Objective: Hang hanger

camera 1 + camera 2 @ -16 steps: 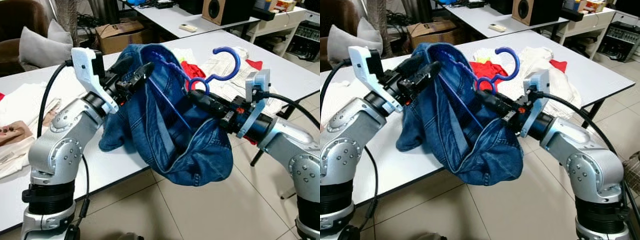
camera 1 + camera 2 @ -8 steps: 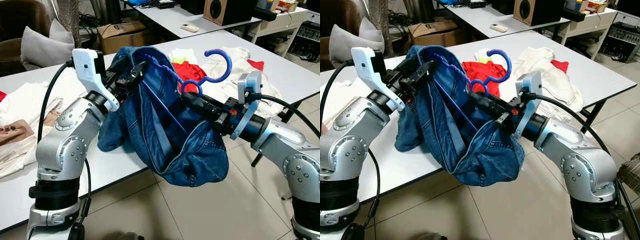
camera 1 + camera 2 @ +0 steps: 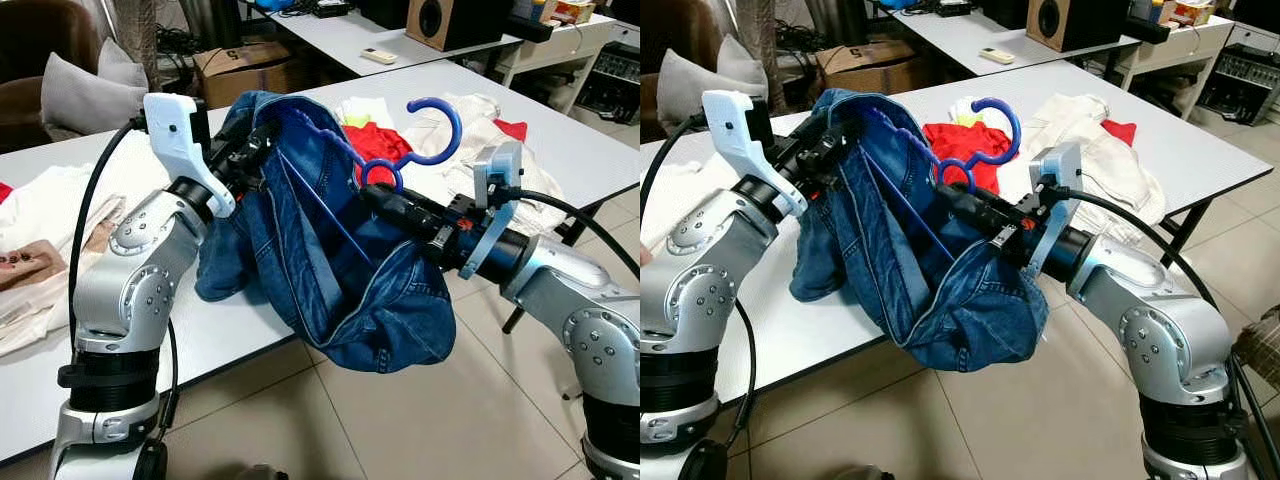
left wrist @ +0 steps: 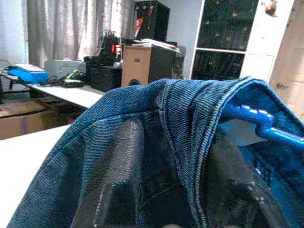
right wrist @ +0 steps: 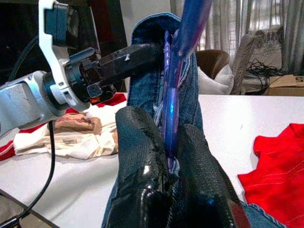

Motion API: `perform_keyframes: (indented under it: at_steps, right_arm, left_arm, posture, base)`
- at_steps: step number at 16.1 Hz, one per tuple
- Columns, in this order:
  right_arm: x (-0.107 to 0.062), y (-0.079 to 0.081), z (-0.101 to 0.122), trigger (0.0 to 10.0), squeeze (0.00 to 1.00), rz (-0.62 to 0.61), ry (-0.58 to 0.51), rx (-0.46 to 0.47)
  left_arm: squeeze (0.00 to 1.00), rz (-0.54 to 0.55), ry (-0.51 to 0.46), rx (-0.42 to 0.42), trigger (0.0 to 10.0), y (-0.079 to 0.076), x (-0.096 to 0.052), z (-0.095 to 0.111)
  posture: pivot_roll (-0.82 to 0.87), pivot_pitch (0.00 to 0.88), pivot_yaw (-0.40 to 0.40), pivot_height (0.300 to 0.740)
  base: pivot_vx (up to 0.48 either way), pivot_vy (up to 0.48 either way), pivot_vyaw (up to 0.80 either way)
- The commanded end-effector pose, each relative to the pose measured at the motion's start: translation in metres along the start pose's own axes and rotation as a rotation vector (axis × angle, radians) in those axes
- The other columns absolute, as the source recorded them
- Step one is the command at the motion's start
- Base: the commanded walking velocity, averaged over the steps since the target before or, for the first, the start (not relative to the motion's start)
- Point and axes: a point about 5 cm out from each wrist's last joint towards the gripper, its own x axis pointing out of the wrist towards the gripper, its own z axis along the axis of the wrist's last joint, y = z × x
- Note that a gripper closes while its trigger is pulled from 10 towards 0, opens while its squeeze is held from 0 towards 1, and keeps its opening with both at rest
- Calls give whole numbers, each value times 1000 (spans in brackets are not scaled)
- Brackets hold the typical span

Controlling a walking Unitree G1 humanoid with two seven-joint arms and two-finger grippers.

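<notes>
Running from the right gripper (image 3: 375, 196), pinched on its neck, the blue hanger (image 3: 340, 165) slants up to the left gripper (image 3: 262, 140), open around the denim garment's edge there.

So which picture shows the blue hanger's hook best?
The left eye view: the blue hanger curls its whole hook above the jeans. The right eye view matches. The wrist views catch just its blue bar.

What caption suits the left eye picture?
The right hand holds blue jeans on a blue hanger, the left hand open around their edge.
</notes>
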Motion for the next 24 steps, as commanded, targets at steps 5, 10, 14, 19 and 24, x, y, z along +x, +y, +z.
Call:
perform_keyframes:
  at_steps: [5, 10, 14, 19, 24]
  right_arm:
    - [2, 3, 8, 0, 0, 18, -4, -53]
    - [-2, -8, -3, 0, 0, -63, 79, -21]
    - [-3, -14, -2, 0, 0, -119, 66, -19]
    - [-1, -13, 37, 0, 0, -99, -169, -20]
    - [7, -5, 35, 0, 0, -86, -208, 55]
  left_arm:
    - [0, 9, -70, 32, 0, 3, 3, 12]
    - [0, -226, -210, 139, 0, -18, -1, 42]
    - [0, -405, -219, 164, 0, -34, -10, 50]
    - [0, -523, 339, 301, 0, 0, -62, -19]
    - [0, -530, 406, 396, 549, -17, -50, -62]
  posture:
    - [-114, 0, 55, 719]
    - [-111, 0, 54, 719]
    - [-113, 0, 55, 719]
    - [-111, 0, 53, 719]
    - [-119, 0, 55, 719]
  base:
    - [0, 0, 0]
    - [0, 0, 0]
    - [0, 0, 0]
    - [0, 0, 0]
    - [0, 0, 0]
